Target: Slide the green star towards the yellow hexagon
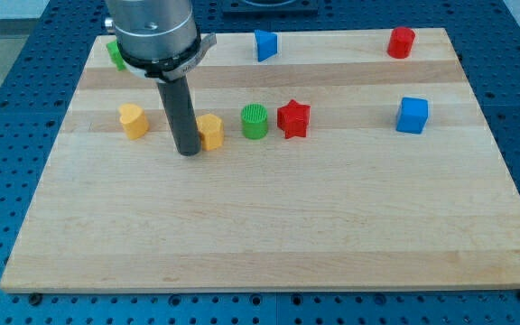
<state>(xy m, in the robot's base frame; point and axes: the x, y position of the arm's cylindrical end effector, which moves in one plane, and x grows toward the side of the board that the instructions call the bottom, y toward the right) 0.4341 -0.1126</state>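
green block (114, 52) mostly hidden behind arm, perhaps the star, my tip (189, 152) touching yellow block (211, 131), no gripper in view

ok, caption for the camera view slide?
My tip beside a yellow block; green star half hidden behind the arm at the board's top left.

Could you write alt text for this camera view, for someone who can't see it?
A dark rod reaches down to a wooden board, my tip just left of a yellow block. Another yellow block sits farther left; a green cylinder, red star and blue cube lie rightward. A mostly hidden green block, blue block and red block line the top.
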